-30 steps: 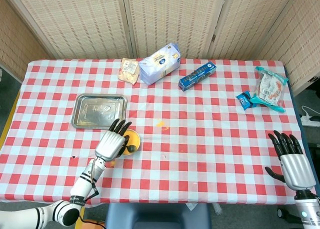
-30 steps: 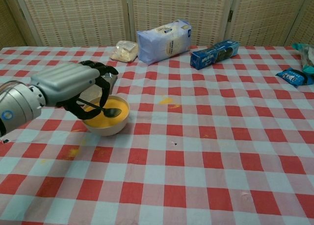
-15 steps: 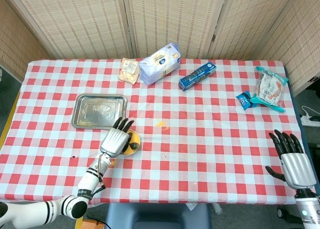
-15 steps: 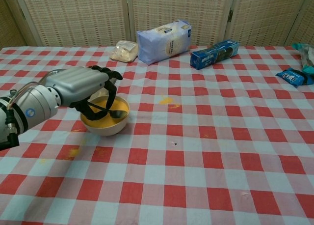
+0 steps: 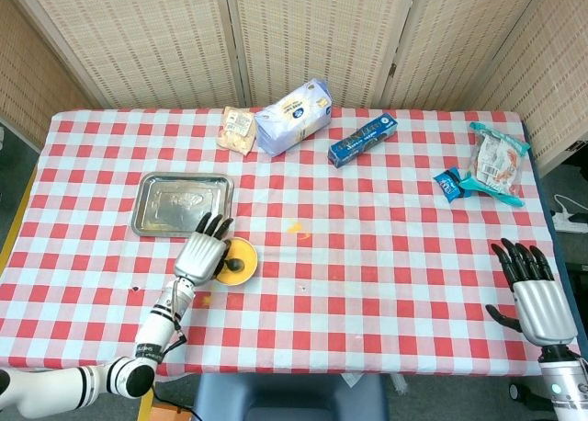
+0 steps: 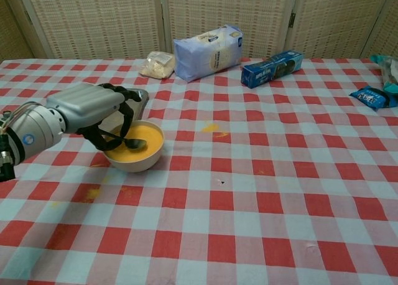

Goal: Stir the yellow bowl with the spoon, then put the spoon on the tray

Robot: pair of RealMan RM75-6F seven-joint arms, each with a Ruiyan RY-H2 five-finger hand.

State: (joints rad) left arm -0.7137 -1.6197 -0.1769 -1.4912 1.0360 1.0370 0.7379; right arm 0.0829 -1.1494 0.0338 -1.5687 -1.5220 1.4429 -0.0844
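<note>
The yellow bowl (image 6: 138, 149) (image 5: 241, 258) sits left of the table's middle, just in front of the metal tray (image 5: 180, 203). My left hand (image 6: 87, 111) (image 5: 201, 253) hovers at the bowl's left rim and holds a dark spoon (image 6: 127, 142); the spoon's scoop lies inside the bowl, in the yellow contents. In the head view the scoop shows as a dark spot (image 5: 235, 264). My right hand (image 5: 536, 297) hangs at the table's near right corner with fingers spread, holding nothing. The chest view does not show it.
A white bag (image 5: 293, 115), a small snack packet (image 5: 237, 130) and a blue box (image 5: 362, 138) lie along the back. Blue and clear packets (image 5: 487, 168) sit at the far right. A small yellow spill (image 5: 294, 226) marks the cloth right of the bowl.
My left hand has swept the spoon around inside the bowl, shifting right and then back left; the scoop now lies near the bowl's middle. The right hand has stayed put.
</note>
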